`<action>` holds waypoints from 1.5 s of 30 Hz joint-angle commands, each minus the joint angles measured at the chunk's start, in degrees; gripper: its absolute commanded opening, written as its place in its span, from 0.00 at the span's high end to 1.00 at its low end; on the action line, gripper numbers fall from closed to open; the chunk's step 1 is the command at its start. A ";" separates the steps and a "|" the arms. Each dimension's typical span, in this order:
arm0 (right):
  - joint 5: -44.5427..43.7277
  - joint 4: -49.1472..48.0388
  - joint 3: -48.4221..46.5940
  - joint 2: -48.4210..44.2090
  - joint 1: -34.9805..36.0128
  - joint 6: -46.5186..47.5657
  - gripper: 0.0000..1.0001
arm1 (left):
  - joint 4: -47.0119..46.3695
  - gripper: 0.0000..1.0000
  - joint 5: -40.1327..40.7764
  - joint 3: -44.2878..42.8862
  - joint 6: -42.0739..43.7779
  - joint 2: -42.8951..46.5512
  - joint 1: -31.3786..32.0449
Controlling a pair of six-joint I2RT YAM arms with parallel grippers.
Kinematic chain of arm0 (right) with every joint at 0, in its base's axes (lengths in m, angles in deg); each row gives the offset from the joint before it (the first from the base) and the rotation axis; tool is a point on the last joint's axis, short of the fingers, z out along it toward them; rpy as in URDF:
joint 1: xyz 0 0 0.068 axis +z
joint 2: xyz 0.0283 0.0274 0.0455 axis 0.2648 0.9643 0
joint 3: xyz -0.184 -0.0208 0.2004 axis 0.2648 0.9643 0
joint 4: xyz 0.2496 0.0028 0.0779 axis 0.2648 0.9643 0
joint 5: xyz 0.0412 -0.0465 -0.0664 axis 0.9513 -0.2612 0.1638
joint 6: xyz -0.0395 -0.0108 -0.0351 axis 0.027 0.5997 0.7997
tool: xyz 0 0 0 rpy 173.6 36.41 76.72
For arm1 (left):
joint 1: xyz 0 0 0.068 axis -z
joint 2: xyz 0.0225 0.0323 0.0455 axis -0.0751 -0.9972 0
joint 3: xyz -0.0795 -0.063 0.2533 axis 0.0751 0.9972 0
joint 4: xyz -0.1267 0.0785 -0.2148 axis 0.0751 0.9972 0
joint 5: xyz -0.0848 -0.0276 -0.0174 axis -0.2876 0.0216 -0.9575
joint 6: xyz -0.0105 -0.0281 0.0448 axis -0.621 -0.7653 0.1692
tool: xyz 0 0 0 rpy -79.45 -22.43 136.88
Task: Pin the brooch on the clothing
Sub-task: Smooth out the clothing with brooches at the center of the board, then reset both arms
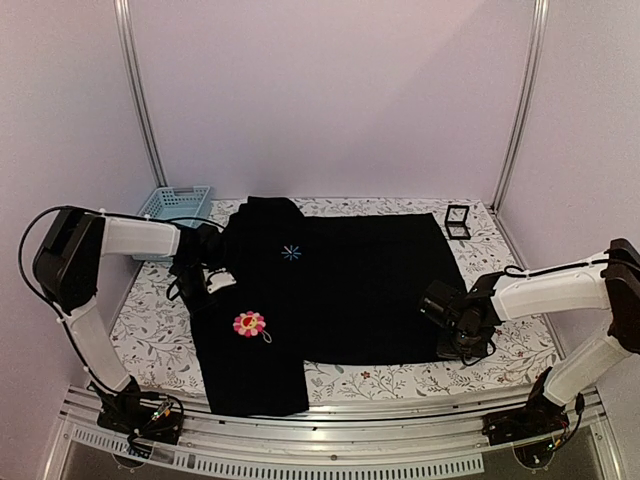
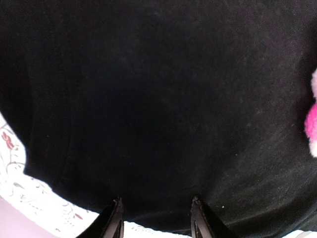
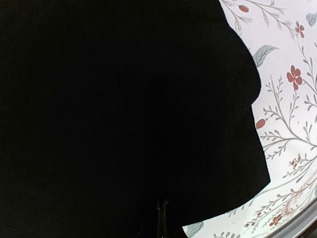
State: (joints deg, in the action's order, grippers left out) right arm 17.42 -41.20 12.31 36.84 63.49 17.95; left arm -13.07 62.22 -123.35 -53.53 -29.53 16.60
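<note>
Left gripper [image 1: 207, 288] reaches in from the left, low over the left edge of the black shirt [image 1: 350, 280], fingers partly spread above the cloth; brooch [image 1: 249, 323] lies flat on the shirt's lower left part, near this gripper on its near side, apart from it; right gripper [image 1: 458, 348] bends down at the shirt's right edge, fingers pressed together; whether cloth is pinched, cannot tell.
</note>
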 commanded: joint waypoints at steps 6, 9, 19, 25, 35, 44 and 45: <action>11.44 5.94 2.45 1.23 2.48 -8.03 1.00 | 4.02 0.52 3.64 6.96 3.00 4.71 0.79; 11.72 10.74 -0.80 2.48 3.24 -7.92 1.00 | 4.91 0.51 4.18 6.83 3.59 4.54 0.72; 3.10 20.50 -13.08 0.61 2.30 -5.59 1.00 | 7.33 0.45 5.43 -0.01 4.96 3.61 -0.07; -0.58 9.90 -13.90 0.34 -6.01 4.75 0.96 | 8.21 0.45 -0.65 -5.98 3.79 2.15 -0.06; -5.21 -29.18 -8.18 -6.07 -31.48 29.52 0.06 | -16.30 0.29 -8.78 -12.30 -11.30 2.62 -5.37; 5.42 -59.73 6.32 -17.02 -49.73 39.36 0.01 | -53.45 0.00 -3.39 3.60 -26.77 8.72 -8.98; 4.84 -60.76 7.14 -17.30 -49.72 39.84 0.01 | -56.86 0.00 -2.42 5.95 -27.09 9.35 -8.98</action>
State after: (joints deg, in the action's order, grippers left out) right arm 20.42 -88.87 16.35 21.43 13.77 51.37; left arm -50.51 56.38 -124.75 -73.83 -23.73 7.40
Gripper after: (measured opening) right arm 0.988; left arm 0.995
